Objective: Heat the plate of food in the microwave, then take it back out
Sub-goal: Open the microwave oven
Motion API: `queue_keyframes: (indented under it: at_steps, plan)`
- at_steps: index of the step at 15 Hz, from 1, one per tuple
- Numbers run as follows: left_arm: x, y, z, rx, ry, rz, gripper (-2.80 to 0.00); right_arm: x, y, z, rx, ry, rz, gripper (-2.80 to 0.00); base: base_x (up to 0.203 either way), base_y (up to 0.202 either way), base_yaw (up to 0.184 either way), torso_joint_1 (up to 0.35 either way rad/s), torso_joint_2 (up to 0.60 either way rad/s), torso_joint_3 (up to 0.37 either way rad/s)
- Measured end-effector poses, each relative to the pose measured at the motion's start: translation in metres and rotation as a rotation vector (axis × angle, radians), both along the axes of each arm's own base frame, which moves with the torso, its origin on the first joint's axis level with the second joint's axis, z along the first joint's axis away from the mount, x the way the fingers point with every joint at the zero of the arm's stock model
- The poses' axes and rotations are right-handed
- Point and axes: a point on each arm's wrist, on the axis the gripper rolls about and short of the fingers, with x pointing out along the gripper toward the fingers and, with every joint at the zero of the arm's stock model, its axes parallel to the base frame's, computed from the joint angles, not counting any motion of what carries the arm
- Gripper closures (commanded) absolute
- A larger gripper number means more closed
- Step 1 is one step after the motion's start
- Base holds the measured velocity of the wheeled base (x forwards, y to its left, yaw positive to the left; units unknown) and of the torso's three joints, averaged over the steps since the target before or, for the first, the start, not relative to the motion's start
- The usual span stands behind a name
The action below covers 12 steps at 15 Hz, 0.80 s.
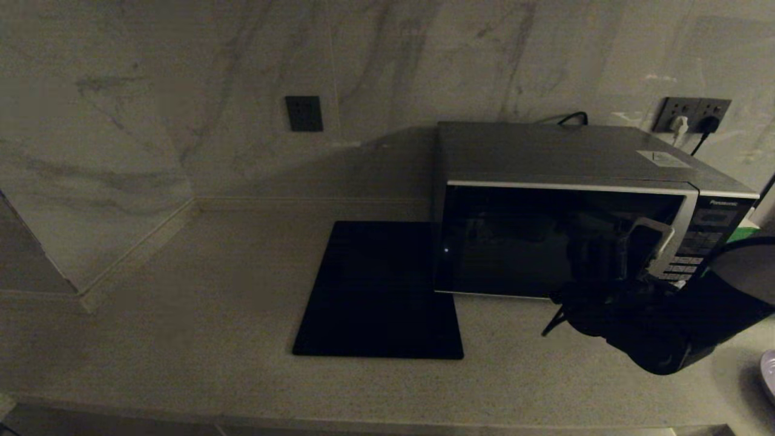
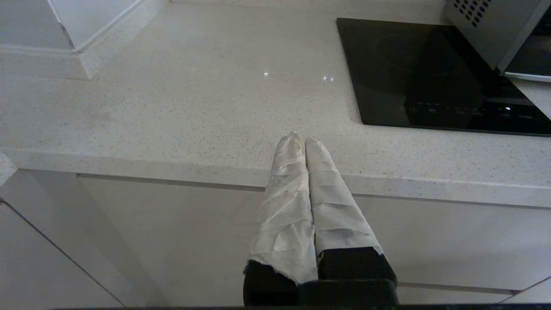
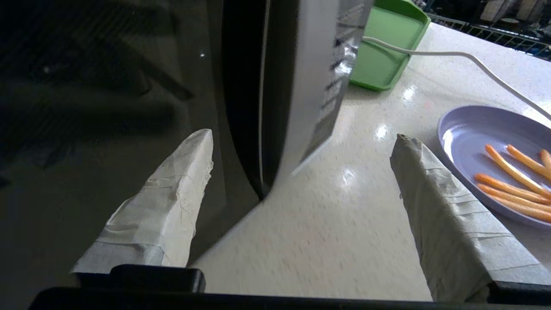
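Observation:
The microwave [image 1: 545, 157] stands at the back right of the counter, and its dark glass door [image 1: 514, 242] looks closed. My right gripper [image 1: 629, 251] is open in front of the door's right side, by the button panel [image 1: 696, 248]. In the right wrist view the gripper [image 3: 303, 135] holds nothing, and its fingers straddle the door's silver trim [image 3: 310, 64] with one finger [image 3: 172, 193] before the glass. The plate of food [image 3: 469, 137], lilac with orange sticks [image 3: 508, 181], rests on the counter to the right of the microwave, close beside the other finger. My left gripper [image 2: 301, 138] is shut and empty at the counter's front edge.
A flat black square slab [image 1: 378, 290] lies to the left of the microwave. A green tray [image 3: 387, 47] sits behind the plate, and a white cable [image 3: 465, 58] runs over the tray. Wall sockets [image 1: 693, 115] hold plugs behind the microwave. The plate's rim [image 1: 769, 372] shows at the far right.

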Motion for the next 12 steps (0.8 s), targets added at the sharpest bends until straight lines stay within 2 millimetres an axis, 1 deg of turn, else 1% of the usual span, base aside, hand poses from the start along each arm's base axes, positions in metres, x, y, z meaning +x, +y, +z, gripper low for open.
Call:
queue_keyframes:
  at_steps: [6,9,12]
  plan:
    - [0.000,0.000,0.000,0.000,0.000,-0.001,0.00,0.023,-0.019,-0.001,-0.005,0.003,-0.044,-2.80,0.000,0.000,0.000,0.000,0.00,0.000]
    - [0.000,0.000,0.000,0.000,0.000,-0.001,0.00,0.026,-0.023,-0.002,-0.003,0.000,-0.055,-2.80,0.000,0.000,0.000,0.000,0.00,0.000]
    - [0.000,0.000,0.000,0.000,0.000,0.000,0.00,0.023,-0.025,-0.005,-0.005,0.009,-0.057,-2.80,0.000,0.000,0.000,0.000,0.00,0.000]
